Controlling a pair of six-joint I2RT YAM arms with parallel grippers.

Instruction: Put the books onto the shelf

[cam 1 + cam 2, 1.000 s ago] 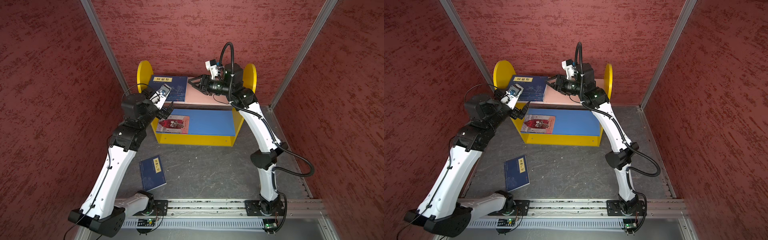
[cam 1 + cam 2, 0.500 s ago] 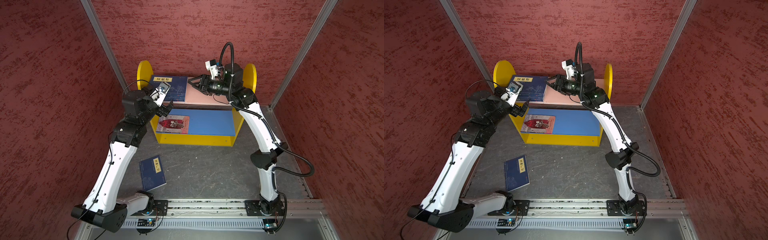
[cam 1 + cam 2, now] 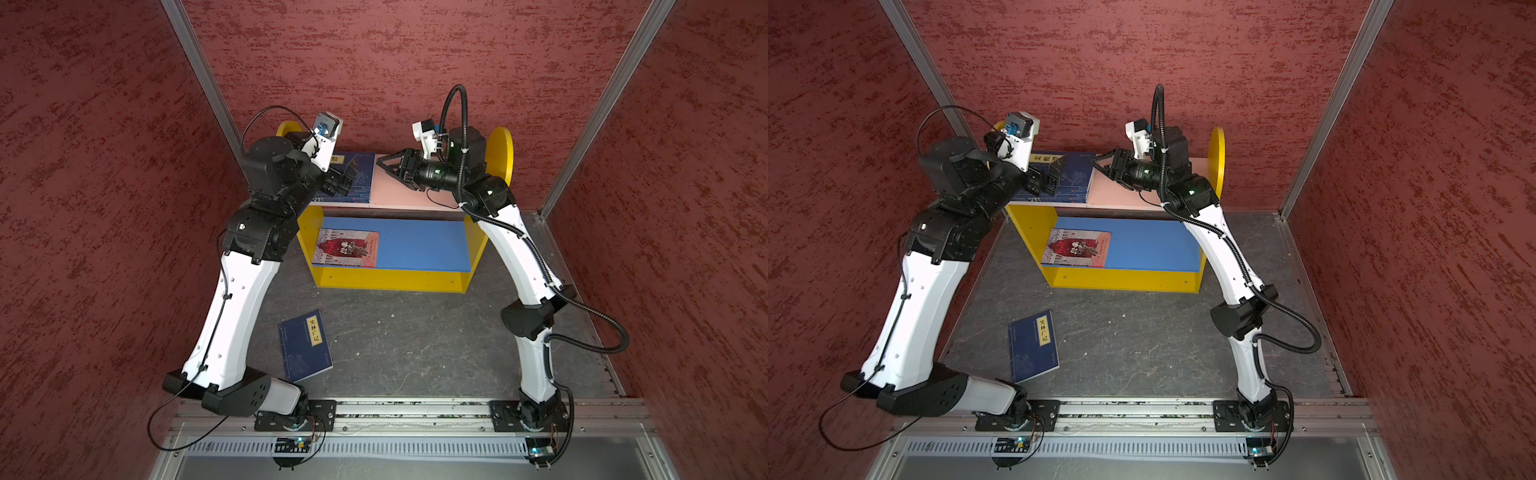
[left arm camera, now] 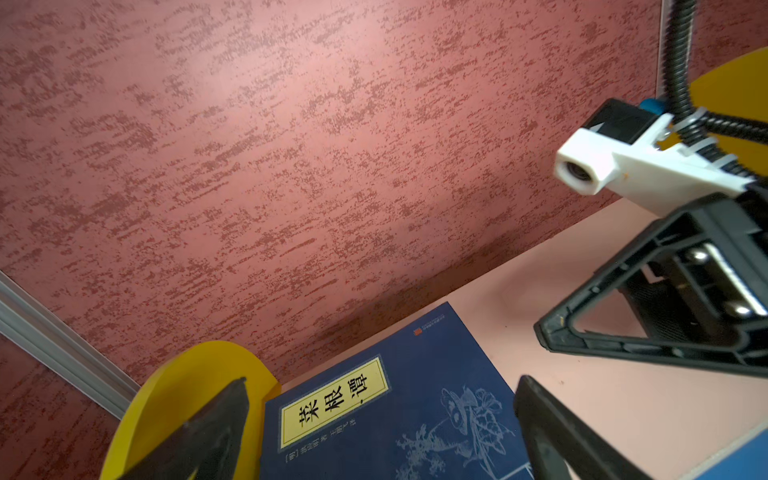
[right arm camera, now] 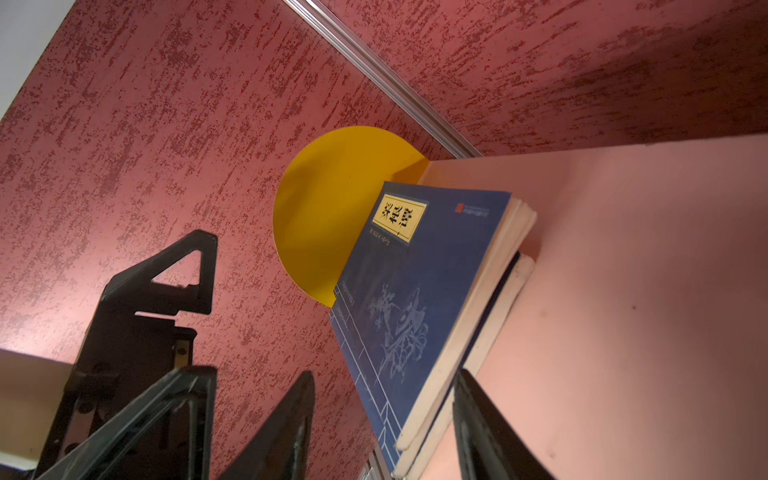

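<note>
Books: navy stack (image 3: 359, 176) lies flat on shelf's (image 3: 390, 280) pink upper board (image 3: 390, 198), directly under left gripper (image 3: 343, 185), whose jaws are wide apart and hold nothing. Red book (image 3: 348, 248) is on blue lower board (image 3: 424, 245) below it. Loose navy book (image 3: 305, 345) is on desk (image 3: 415, 345), back by that arm's base.

Likely step: clear out and fetch the loose one. Lift straight up first, or the top cover may drag. Yellow side panel (image 4: 187, 386) is just outboard, wall (image 4: 291, 166) behind: tight.

Right gripper (image 3: 392, 168), jaws part-open and empty, is just beside stack's page edge, with bare board behind it. Grippers are near each other, so move one at a time.
</note>
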